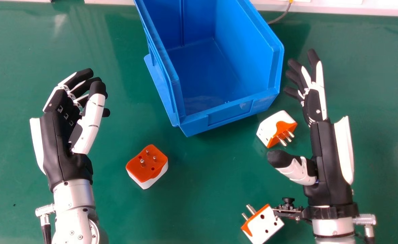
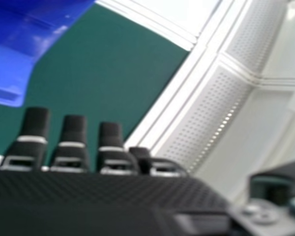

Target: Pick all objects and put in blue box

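My left hand (image 1: 61, 135) is open over the left of the table, fingers relaxed. At the right, my right hand (image 1: 324, 145) is also open, its thumb spread toward the middle; in the right hand view the same right hand (image 2: 88, 191) has straight fingers. Between the hands lies an orange and white plug adapter (image 1: 147, 166), pins up. A second adapter (image 1: 273, 125) sits between the box's front corner and my right hand. The third adapter (image 1: 263, 225) is near the front edge, beside the right wrist. The blue box (image 1: 226, 117), also a blue box (image 2: 10, 73) in the right hand view, has a bare floor.
A green table (image 1: 199, 189) carries everything. Behind the box runs a pale ledge (image 1: 338, 9) with a cable (image 1: 282, 16) by the box's right side. A small camera mount (image 1: 289, 208) juts from the right wrist close to the third adapter.
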`<action>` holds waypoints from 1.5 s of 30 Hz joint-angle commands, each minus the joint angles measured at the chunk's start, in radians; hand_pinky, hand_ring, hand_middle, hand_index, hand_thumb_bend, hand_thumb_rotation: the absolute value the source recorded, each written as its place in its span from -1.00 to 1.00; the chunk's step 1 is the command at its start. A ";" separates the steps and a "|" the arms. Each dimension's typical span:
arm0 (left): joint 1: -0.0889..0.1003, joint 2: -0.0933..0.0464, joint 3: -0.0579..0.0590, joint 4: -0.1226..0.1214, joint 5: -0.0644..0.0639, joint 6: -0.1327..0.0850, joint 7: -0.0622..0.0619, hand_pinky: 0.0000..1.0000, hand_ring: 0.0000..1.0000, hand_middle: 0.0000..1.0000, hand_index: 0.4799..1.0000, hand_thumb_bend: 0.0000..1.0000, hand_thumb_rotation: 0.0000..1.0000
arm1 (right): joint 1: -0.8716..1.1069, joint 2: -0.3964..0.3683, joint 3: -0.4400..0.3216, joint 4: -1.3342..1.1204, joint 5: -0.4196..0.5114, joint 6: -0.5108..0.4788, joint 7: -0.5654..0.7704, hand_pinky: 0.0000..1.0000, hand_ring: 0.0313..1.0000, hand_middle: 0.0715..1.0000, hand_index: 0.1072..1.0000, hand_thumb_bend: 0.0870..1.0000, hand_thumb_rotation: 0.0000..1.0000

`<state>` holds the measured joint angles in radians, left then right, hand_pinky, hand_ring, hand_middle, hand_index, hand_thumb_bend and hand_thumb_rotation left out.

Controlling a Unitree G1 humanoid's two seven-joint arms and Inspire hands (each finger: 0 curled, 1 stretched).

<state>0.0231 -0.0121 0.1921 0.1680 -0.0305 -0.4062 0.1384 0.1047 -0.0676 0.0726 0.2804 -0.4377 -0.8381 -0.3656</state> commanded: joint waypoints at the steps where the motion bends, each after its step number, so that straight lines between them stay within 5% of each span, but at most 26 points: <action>1: -0.010 0.005 -0.001 -0.015 0.005 -0.016 0.001 -0.03 0.24 0.38 -0.23 0.25 -0.03 | -0.006 -0.001 -0.005 -0.015 0.010 -0.011 -0.006 0.63 0.78 0.83 0.97 0.81 1.00; 11: -0.010 0.006 -0.001 -0.017 0.012 -0.015 0.008 -0.03 0.25 0.38 -0.22 0.25 -0.02 | -0.007 -0.003 -0.006 -0.014 0.005 -0.011 -0.008 0.63 0.77 0.83 0.97 0.80 1.00; 25: -0.010 0.009 -0.001 -0.016 0.004 -0.012 0.001 -0.03 0.25 0.38 -0.22 0.26 -0.02 | -0.006 0.002 -0.022 -0.034 -0.017 0.022 -0.030 0.63 0.78 0.83 0.98 0.79 1.00; 45: -0.015 0.007 0.004 -0.015 -0.005 -0.011 -0.004 -0.04 0.24 0.38 -0.23 0.27 -0.03 | 0.030 0.007 -0.015 -0.160 -0.124 0.287 -0.055 0.66 0.80 0.87 0.98 0.66 1.00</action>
<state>0.0198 -0.0115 0.1977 0.1680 -0.0375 -0.4055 0.1365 0.1326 -0.0569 0.0551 0.1698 -0.5403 -0.5759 -0.4103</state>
